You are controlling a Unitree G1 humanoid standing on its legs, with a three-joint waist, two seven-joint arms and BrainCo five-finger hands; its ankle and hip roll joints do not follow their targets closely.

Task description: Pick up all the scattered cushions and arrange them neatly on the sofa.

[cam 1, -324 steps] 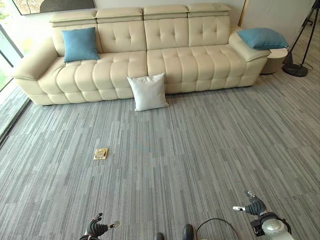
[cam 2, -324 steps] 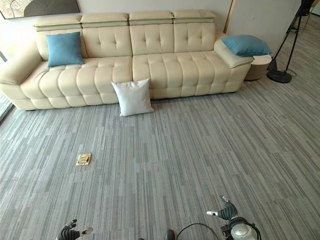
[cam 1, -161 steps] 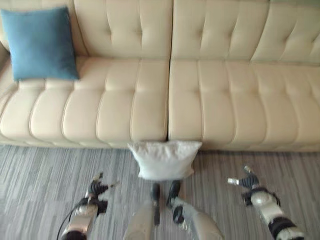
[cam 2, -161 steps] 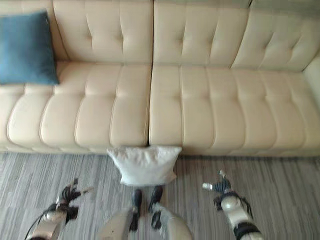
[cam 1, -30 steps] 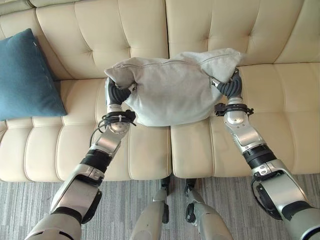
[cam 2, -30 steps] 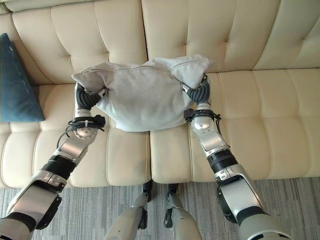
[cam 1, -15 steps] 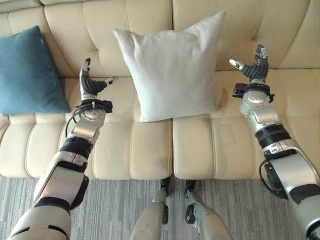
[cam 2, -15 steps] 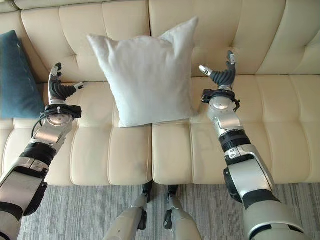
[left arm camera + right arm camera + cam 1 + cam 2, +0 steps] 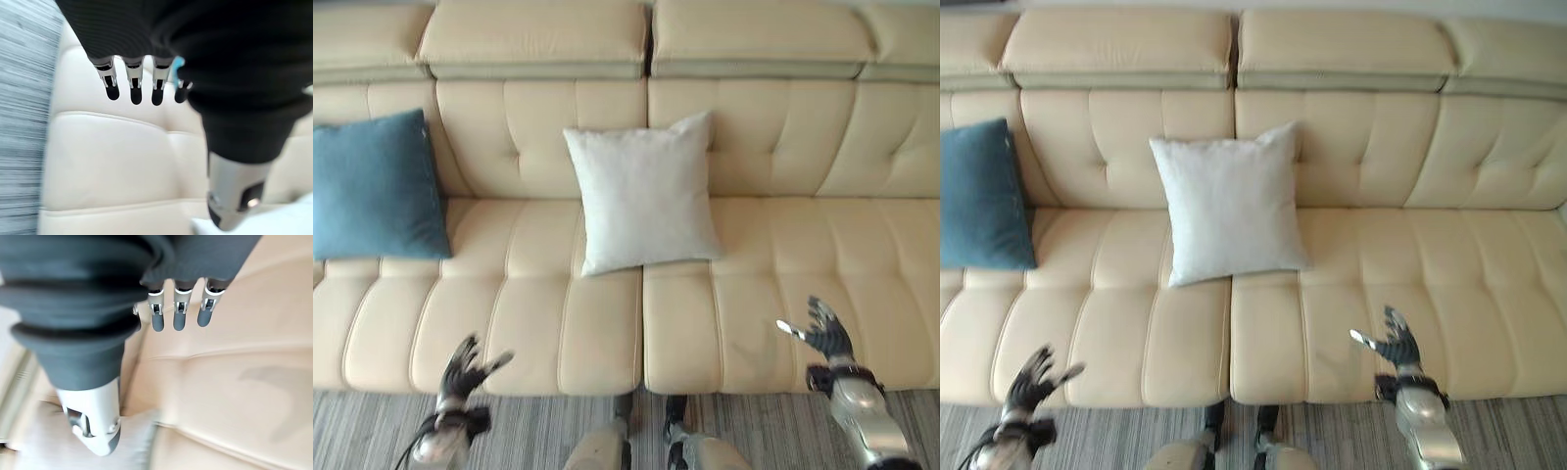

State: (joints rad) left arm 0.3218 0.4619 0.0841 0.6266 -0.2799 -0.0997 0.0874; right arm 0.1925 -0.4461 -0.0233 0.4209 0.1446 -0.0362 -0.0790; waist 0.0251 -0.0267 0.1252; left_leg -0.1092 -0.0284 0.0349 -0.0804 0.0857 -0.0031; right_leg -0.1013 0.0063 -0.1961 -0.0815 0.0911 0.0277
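Note:
A white cushion [image 9: 644, 192] stands upright against the backrest at the middle of the cream sofa [image 9: 773, 147]. A blue cushion [image 9: 375, 186] leans on the backrest at the sofa's left end. My left hand [image 9: 464, 370] is low, by the seat's front edge at the left, with its fingers [image 9: 133, 86] straight and nothing in it. My right hand [image 9: 823, 333] hovers over the seat's front edge at the right, its fingers [image 9: 177, 314] also straight and bare. Both hands are well away from the white cushion.
Grey striped carpet [image 9: 372, 431] runs along the sofa's front. The seat to the right of the white cushion [image 9: 1449, 284] is bare.
Both hands have drawn back from beside the white cushion to the seat's front edge. The view has pulled back and tilted up; the cushion stays on the sofa.

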